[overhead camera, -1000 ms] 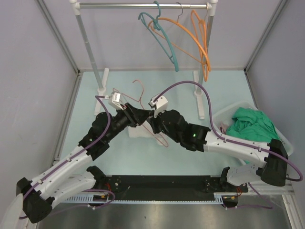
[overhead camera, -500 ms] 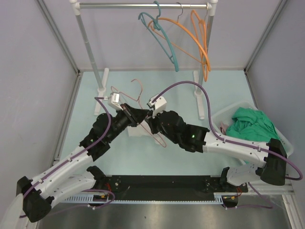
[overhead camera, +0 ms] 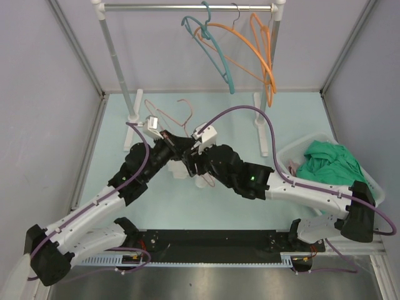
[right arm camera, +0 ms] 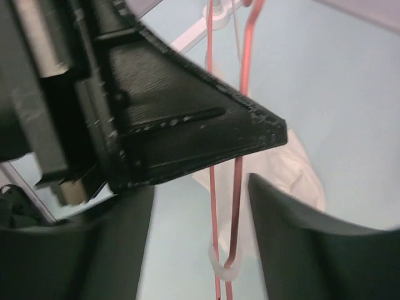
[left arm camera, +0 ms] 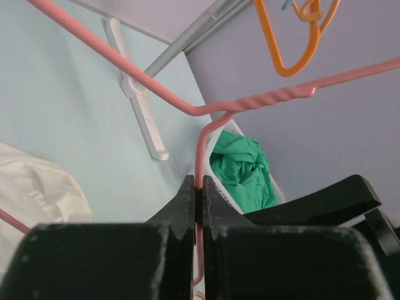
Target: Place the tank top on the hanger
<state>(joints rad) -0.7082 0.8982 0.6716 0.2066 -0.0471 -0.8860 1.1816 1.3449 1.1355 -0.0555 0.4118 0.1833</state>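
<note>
The pale pink hanger (overhead camera: 164, 114) is held up over the table's middle, hook end toward the rack. My left gripper (overhead camera: 177, 145) is shut on its wire, and the left wrist view shows the thin pink hanger (left arm camera: 250, 103) pinched between the closed jaws of the left gripper (left arm camera: 199, 190). My right gripper (overhead camera: 192, 164) sits close beside it and is open. In its wrist view two hanger wires (right arm camera: 237, 187) run loose between the spread fingers of the right gripper (right arm camera: 203, 240). The white tank top (overhead camera: 177, 173) lies crumpled on the table, mostly hidden under both grippers, showing as pale tank top fabric (right arm camera: 290, 178).
A garment rack (overhead camera: 187, 7) stands at the back with a teal hanger (overhead camera: 215, 56) and orange hangers (overhead camera: 264, 59). Its white feet (overhead camera: 132, 115) rest on the table. A clear bin (overhead camera: 377, 182) at the right holds a green garment (overhead camera: 328, 164).
My left gripper closed on the hanger wire and my right gripper opened, letting go of it. The hanger has shifted up and toward the back left.
</note>
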